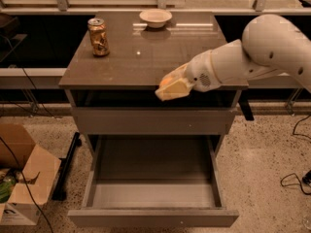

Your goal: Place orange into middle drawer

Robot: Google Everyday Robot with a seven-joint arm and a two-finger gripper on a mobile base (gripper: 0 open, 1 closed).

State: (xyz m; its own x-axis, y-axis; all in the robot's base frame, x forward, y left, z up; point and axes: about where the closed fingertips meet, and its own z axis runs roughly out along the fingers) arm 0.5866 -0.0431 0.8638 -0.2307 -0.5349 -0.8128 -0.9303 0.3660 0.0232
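The orange (165, 81) shows as a small orange patch between the fingers of my gripper (170, 87), which is shut on it. The gripper hangs over the front edge of the cabinet top, above the shut drawer front (153, 120). The middle drawer (153, 198) is pulled fully open below, a wide grey-brown box with a bare floor. The gripper is well above it and slightly right of its centre. My white arm reaches in from the right.
A dented golden can (98, 37) stands at the back left of the cabinet top (121, 62). A white bowl (155, 18) sits at the back centre. A cardboard box (22, 178) lies on the floor at left; cables run at right.
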